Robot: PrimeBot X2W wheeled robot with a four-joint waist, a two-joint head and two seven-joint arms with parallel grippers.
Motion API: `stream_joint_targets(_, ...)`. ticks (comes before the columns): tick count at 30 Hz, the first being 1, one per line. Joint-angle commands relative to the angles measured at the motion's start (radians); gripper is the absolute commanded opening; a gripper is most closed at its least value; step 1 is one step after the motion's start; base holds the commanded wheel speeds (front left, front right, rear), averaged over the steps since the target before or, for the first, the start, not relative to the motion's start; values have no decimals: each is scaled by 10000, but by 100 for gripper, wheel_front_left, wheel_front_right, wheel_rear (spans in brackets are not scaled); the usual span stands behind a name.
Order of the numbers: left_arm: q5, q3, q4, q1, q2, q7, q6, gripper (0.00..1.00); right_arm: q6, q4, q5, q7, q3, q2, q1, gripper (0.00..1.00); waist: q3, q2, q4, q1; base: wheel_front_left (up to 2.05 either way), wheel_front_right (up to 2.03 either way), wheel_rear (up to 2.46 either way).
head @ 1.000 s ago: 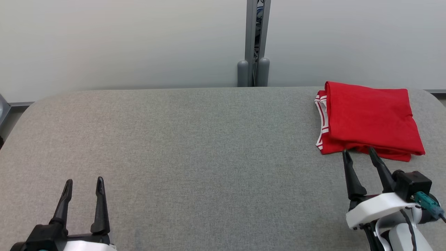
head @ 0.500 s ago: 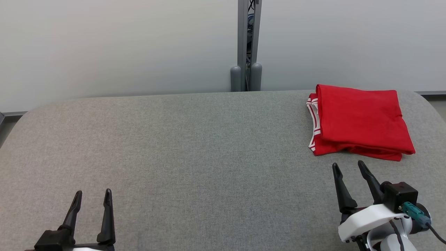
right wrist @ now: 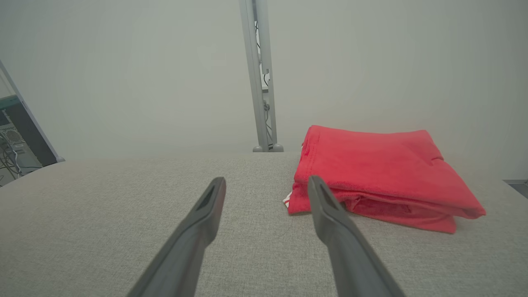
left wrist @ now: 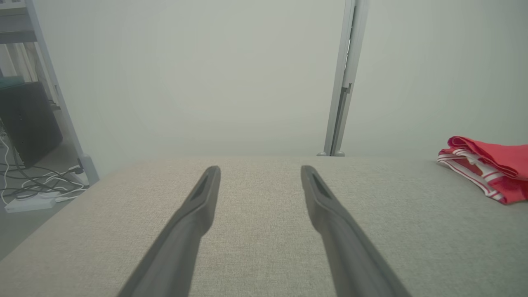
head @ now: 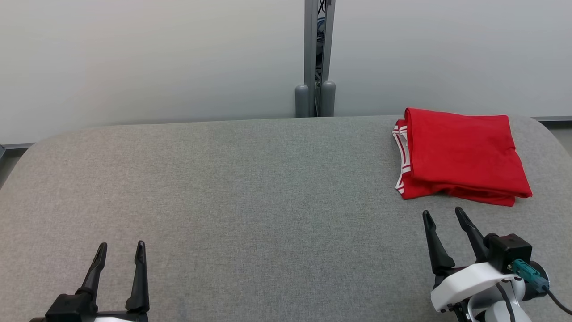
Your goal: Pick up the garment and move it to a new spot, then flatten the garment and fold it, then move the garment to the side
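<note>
Grey fabric tabletop (head: 250,201) bears a folded red white-trimmed garment (head: 460,156) at two o'clock. Both the left gripper (head: 122,245) and the right gripper (head: 442,211) hover, jaws spread.

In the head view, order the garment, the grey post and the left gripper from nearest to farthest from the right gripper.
1. Garment, just ahead of the right gripper.
2. Grey post, beyond the table, to the left.
3. Left gripper, across the table, near left.

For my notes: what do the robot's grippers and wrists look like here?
The left gripper and right gripper each have two long, dark, tapered fingers on a white wrist shell. The right wrist carries a black box with a teal connector and dark cable.
</note>
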Motion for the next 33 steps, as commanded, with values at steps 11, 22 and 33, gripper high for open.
stream_joint_targets(11,39,-37,-25,-7,-15,10,-44,0,0,110,47,7,69,13,2,0,1,-1,-48,0,0,0,0)
stream_joint_targets(22,-2416,-136,471,-251,-132,376,-64,0,-2,413,2270,974,-427,86,44,0,42,-1,-19,0,0,0,0)
stream_joint_targets(33,-4198,-247,489,-496,-108,550,-81,0,-2,358,3897,1616,-761,71,-190,0,76,-1,5,0,0,0,0)
